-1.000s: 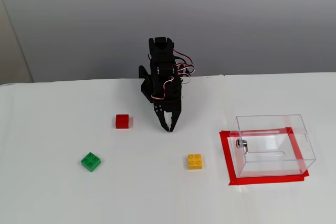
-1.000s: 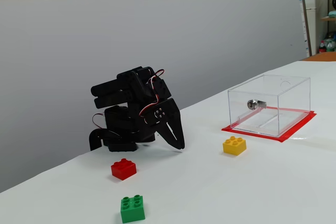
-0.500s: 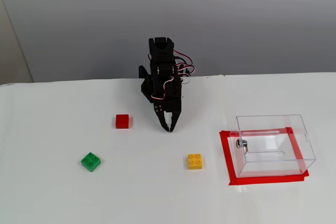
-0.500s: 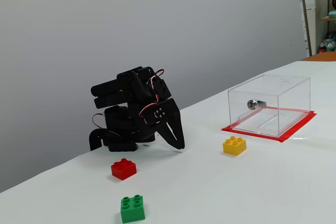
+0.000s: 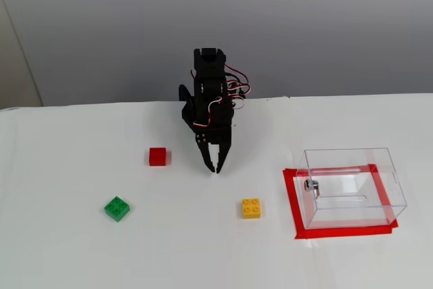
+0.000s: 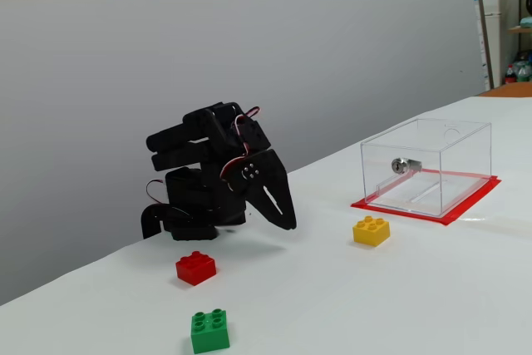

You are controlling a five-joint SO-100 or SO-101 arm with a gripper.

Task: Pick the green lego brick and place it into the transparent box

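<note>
A: Gripper (image 5: 215,169) state?
B: Clenched on nothing, tips just above the table (image 5: 81,255).
A: Green lego brick (image 5: 117,208)?
B: On the table, well apart from the transparent box (image 5: 352,184).

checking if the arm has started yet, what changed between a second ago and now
The claw has lifted slightly off the table and swung a little toward the green lego brick's side in the higher fixed view; it is shut and holds nothing. The green lego brick, red brick, yellow brick and transparent box have not moved.
</note>
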